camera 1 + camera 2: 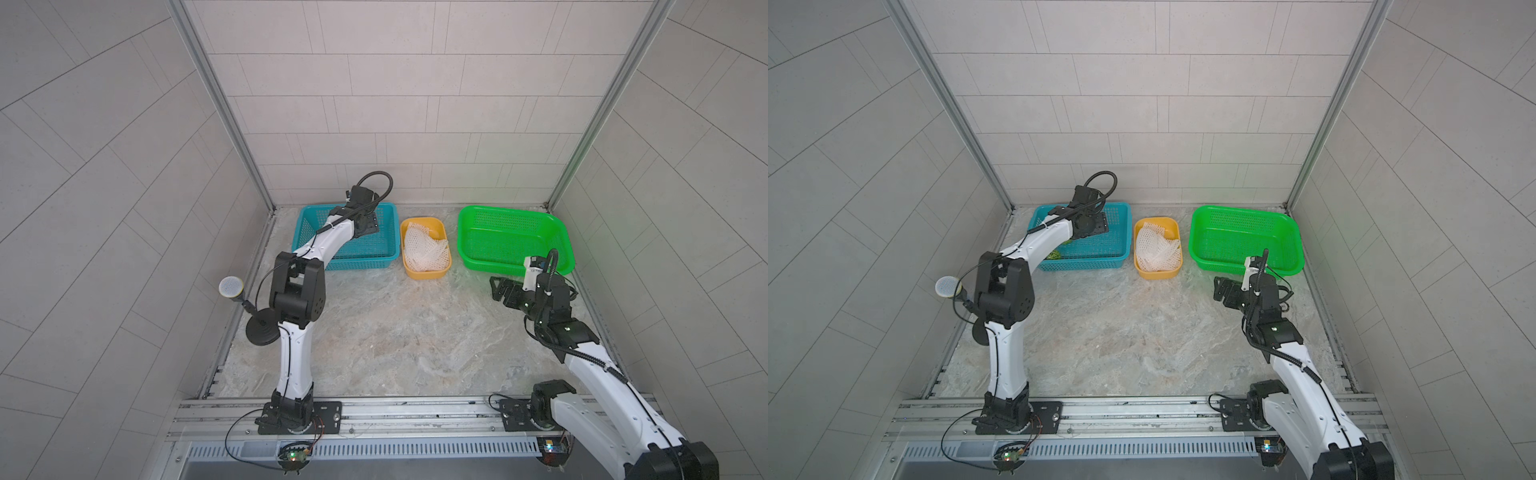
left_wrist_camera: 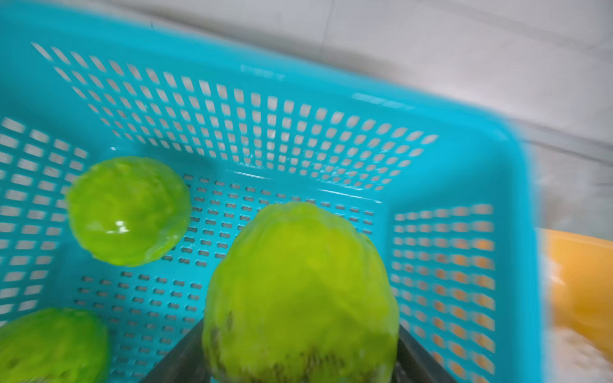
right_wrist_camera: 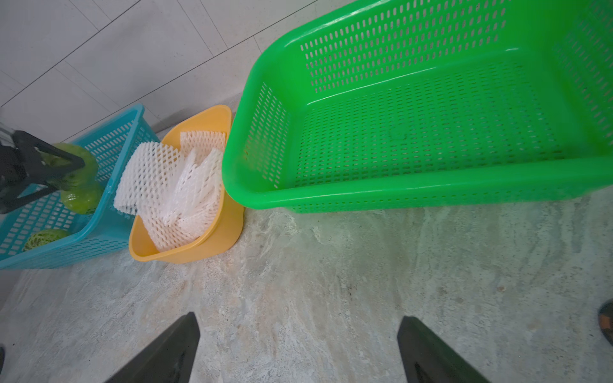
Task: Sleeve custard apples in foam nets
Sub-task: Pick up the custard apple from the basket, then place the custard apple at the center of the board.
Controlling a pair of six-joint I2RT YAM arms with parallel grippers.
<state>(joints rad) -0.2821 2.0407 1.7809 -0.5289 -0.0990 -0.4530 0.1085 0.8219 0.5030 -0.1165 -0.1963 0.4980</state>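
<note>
Three custard apples lie in the blue basket (image 2: 298,83). My left gripper (image 2: 300,331) reaches into it, its dark fingers (image 2: 179,358) pressed against both sides of one custard apple (image 2: 298,285). This view is blurred. The other two custard apples (image 2: 129,212) (image 2: 49,345) rest on the basket floor. The right wrist view shows the left gripper (image 3: 66,169) clasping the fruit above another custard apple (image 3: 83,199). White foam nets (image 1: 426,249) (image 3: 172,189) are piled in the yellow tub (image 1: 424,275). My right gripper (image 1: 496,289) (image 3: 298,331) hovers open over bare table before the green basket (image 1: 515,266).
The blue basket (image 1: 374,259), yellow tub and empty green basket (image 3: 431,179) stand in a row along the back wall. A lamp on a round black stand (image 1: 231,287) stands at the table's left edge, beside my left arm. Tiled walls enclose three sides.
</note>
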